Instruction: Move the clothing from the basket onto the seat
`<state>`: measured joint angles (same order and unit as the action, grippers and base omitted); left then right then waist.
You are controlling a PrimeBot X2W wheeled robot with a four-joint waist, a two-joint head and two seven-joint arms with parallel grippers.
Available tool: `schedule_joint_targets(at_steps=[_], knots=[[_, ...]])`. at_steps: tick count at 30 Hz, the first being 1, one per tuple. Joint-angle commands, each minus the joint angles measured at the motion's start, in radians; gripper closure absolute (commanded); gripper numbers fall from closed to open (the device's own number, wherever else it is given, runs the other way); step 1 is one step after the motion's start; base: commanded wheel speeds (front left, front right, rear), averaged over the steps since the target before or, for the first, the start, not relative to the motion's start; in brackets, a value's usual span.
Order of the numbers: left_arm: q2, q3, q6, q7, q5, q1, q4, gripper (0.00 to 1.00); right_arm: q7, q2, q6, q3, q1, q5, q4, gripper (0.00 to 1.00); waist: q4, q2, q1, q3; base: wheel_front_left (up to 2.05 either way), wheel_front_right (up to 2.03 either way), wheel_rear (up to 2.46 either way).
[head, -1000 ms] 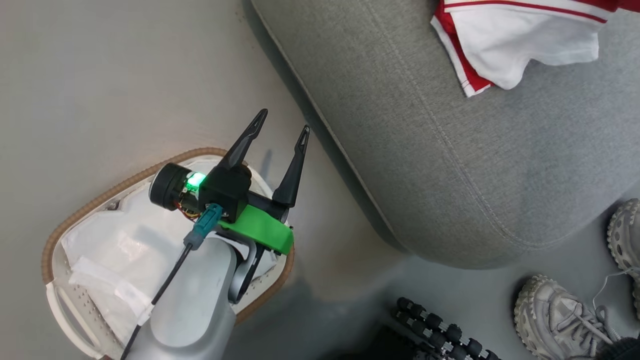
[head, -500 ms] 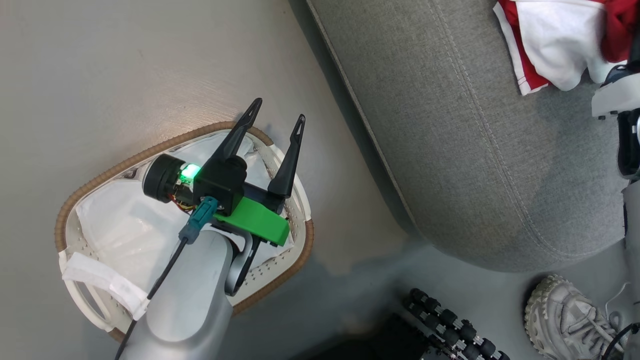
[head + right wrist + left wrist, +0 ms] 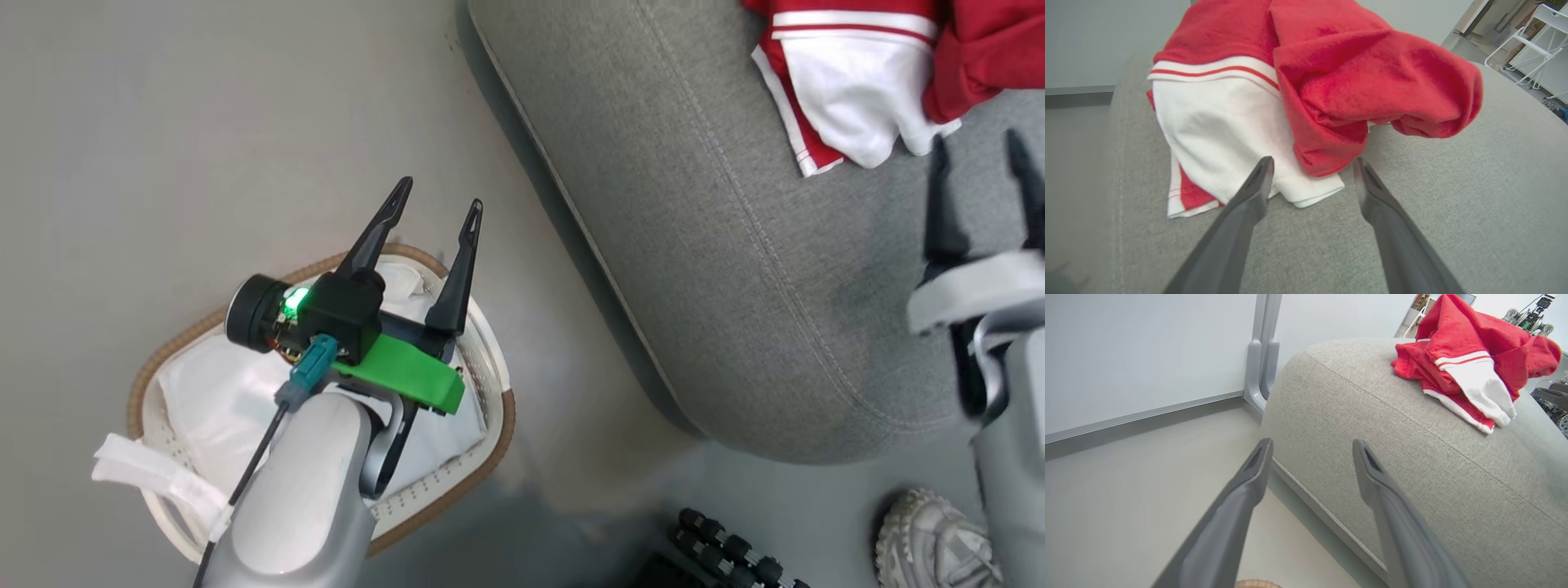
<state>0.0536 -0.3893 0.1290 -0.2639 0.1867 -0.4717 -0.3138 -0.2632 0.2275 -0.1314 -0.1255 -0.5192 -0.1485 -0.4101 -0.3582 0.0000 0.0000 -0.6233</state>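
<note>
Since a second ago the right gripper (image 3: 976, 140) has come into the head view, over the seat (image 3: 735, 245) and just short of the clothing (image 3: 857, 106). Its fingers (image 3: 1229, 228) stand apart and hold nothing. The red and white clothing lies heaped on the seat. The left gripper (image 3: 439, 193) hangs over the basket (image 3: 500, 425), fingers (image 3: 1224, 522) parted and empty. A white liner (image 3: 204, 392) shows inside the basket, which sits on the floor (image 3: 163, 122) beside the seat.
</note>
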Motion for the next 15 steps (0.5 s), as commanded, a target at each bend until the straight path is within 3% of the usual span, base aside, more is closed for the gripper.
schedule_joint_targets(at_steps=[1,15], knots=[[0.001,0.014,0.003,-0.001,0.009,0.022,0.006,0.0,-0.002,-0.006,0.001,0.013,0.04,-0.006,0.019,0.0,0.024,0.0,0.0,0.064,0.0,0.0,0.0],[-0.003,0.177,-0.024,-0.001,0.067,0.142,0.043,0.0,-0.002,-0.077,0.001,0.132,0.123,-0.053,0.153,0.0,0.136,0.0,0.0,0.225,0.0,0.0,0.0]])
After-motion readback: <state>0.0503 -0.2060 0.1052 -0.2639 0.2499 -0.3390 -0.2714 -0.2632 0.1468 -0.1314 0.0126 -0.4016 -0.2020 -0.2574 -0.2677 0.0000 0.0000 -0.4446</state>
